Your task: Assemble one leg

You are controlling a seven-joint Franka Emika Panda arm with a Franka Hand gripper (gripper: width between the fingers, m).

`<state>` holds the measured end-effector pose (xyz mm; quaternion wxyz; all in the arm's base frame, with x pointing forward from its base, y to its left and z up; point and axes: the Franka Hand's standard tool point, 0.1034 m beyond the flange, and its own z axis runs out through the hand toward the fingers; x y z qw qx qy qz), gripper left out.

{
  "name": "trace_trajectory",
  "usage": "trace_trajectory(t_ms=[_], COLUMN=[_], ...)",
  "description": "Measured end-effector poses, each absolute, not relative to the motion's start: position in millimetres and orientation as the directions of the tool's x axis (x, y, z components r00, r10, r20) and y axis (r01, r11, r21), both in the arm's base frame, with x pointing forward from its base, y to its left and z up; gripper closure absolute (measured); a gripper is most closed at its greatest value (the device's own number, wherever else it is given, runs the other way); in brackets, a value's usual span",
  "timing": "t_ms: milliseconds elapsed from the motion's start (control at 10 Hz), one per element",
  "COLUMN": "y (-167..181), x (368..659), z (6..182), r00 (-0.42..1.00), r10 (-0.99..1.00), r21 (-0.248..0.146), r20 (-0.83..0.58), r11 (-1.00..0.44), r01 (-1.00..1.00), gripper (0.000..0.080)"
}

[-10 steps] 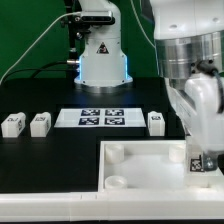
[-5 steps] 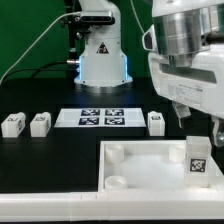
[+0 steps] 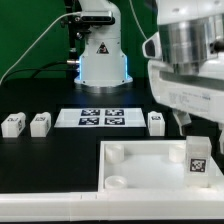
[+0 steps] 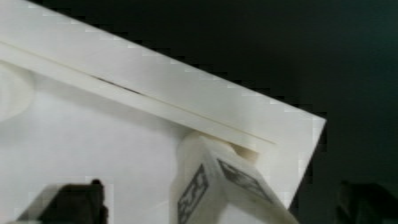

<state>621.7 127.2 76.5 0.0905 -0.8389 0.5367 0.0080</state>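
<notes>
Nearest the camera, along the lower edge of the exterior frame, lies the large white plate [image 3: 150,165] with its raised rim and round corner sockets; one leg [image 3: 198,159] stands upright at the plate's lower-right corner, marker tag facing the camera; two sockets at the plate's left end sit bare. The wrist view shows what the exterior view does not: the same leg [image 4: 222,185] seen from above, rising right at the plate's corner [image 4: 125,110], with dark fingertips [image 4: 71,200] at the frame's lower edge, apart from the block. Higher in the exterior frame's right, the gripper [image 3: 196,118] hangs above the leg, holding nothing; its fingers stand spread, not touching the block. Further back, in the middle band, the marker board [image 3: 101,118] lies flat; two loose legs [image 3: 12,124] [image 3: 40,123] sit at the left, and another leg [image 3: 156,122] just right of the board. Farthest, upper centre, stands the robot base [image 3: 101,55].
</notes>
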Motion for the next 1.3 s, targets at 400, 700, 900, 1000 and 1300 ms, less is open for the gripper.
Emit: trace_trajectory(t_ms=[400,700,900,1000,1300], y=[116,115,118,117,117], x=[634,633,631,632,631], z=[55.7,55.1,56.3,57.5,56.3], r00=[0.674,0.844,0.97,0.98,0.96], r10=[-0.737,-0.537,-0.238,-0.188,-0.276], r21=[-0.158,-0.156,-0.108,-0.101,-0.107], r20=[-0.057,-0.01,0.053,0.063,0.052], r11=[-0.66,-0.832,-0.967,-0.978,-0.957], r01=[-0.735,-0.532,-0.231,-0.181,-0.27], gripper=[0.015,0.015,0.015,0.015,0.0239])
